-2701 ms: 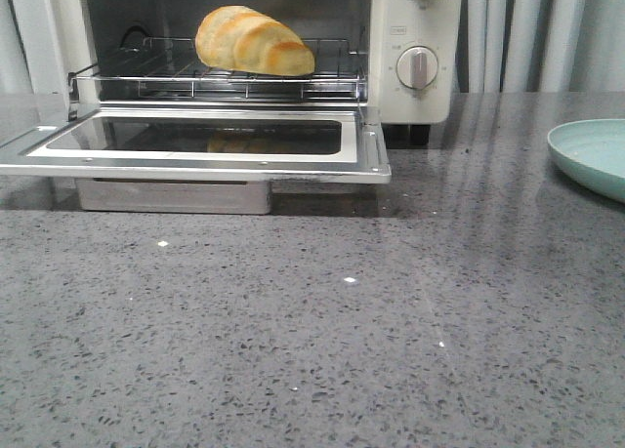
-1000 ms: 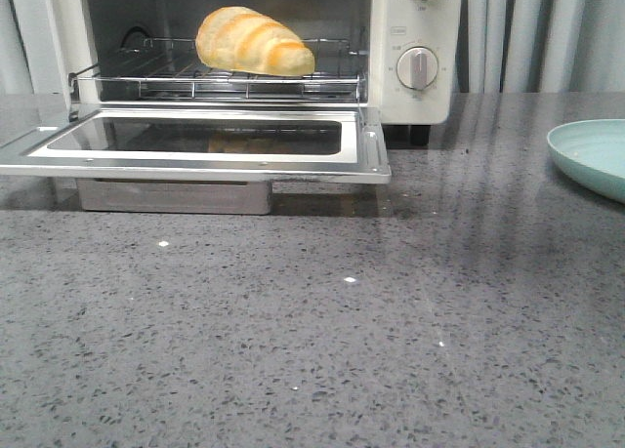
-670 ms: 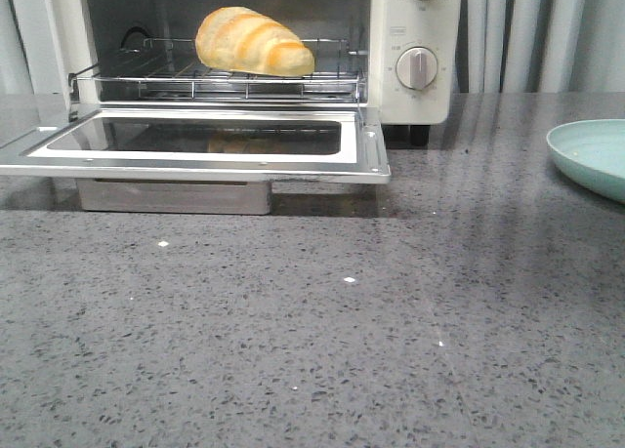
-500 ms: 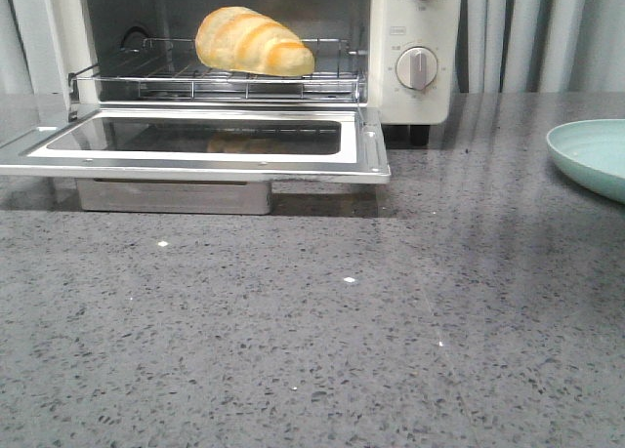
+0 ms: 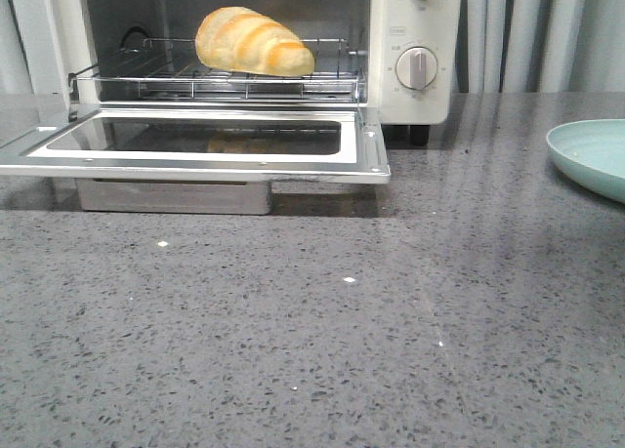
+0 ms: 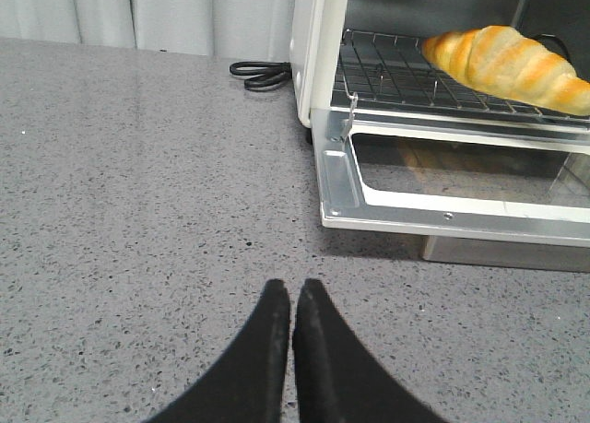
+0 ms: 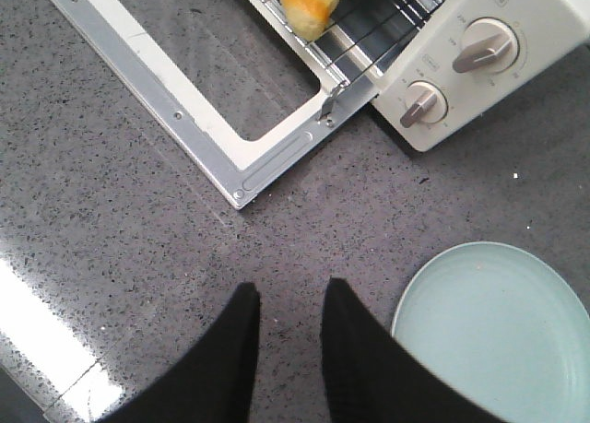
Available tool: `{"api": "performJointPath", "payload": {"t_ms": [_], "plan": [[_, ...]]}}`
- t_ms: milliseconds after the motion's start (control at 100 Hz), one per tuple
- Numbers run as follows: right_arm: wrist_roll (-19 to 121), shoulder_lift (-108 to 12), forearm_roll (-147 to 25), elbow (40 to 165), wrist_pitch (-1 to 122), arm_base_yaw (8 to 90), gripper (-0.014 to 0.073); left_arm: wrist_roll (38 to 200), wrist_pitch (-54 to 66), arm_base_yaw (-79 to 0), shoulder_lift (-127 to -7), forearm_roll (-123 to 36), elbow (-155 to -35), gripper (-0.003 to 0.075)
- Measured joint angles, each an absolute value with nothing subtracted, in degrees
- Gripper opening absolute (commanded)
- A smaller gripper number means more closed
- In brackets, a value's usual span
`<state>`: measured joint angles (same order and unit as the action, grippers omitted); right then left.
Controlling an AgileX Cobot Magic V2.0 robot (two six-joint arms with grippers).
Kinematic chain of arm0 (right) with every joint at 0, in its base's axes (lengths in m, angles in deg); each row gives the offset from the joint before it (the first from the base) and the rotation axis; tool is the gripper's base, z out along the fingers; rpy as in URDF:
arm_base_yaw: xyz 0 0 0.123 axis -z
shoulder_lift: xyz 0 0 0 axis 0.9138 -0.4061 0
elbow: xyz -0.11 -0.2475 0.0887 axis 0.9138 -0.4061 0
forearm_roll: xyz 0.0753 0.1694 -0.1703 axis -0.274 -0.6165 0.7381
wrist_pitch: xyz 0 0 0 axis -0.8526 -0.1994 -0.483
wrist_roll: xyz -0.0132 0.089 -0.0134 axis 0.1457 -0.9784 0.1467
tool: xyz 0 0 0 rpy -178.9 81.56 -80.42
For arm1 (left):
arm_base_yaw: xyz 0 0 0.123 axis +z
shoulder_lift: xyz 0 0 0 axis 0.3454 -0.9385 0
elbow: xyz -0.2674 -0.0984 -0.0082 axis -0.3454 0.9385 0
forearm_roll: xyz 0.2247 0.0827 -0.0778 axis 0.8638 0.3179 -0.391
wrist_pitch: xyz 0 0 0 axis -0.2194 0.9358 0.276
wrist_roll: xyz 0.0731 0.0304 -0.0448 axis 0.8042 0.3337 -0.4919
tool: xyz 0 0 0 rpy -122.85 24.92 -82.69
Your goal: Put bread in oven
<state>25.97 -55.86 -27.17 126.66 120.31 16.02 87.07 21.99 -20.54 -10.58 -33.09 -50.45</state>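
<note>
- Against the oldest picture, a dark shape that hung at the top of the oven (image 5: 415, 48) cavity, above the bread (image 5: 252, 41), is gone; since then nothing in the front view has shifted
- The bread lies on the wire rack (image 5: 244, 77) inside the oven, untouched by either arm, so I judge the placing itself done; the door (image 5: 200, 145) is folded down flat in front of the oven, and only shutting it could remain
- The left gripper (image 6: 292, 299) hangs over bare counter (image 5: 322, 331) well in front of the oven's left corner, its fingers pressed together on nothing
- The right gripper (image 7: 290, 303) hangs in front of the oven's knob side, fingers a little apart and empty, with the pale green plate (image 7: 493, 326) just beside it
- Hidden or cut off: the oven's top and upper knob, much of the plate in the front view, and both arms there; the right wrist view shows only one end of the bread
</note>
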Motion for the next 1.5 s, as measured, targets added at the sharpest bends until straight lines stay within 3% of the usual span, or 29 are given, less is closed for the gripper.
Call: {"api": "performJointPath", "payload": {"t_ms": [870,1200,1501], "plan": [[25.8,-52.9,-26.2,123.8,116.8,16.7,0.0141,87.1,22.0,-20.5,-10.6,-33.1,-50.4,-0.0021],[15.4,-44.2,-25.9,108.8,112.5,30.2,0.0141,87.1,22.0,-20.5,-10.6,-33.1,-50.4,-0.0021],[15.1,-36.9,-25.9,101.4,112.2,36.6,0.0129,87.1,22.0,-20.5,-10.6,-33.1,-50.4,-0.0021]]}}
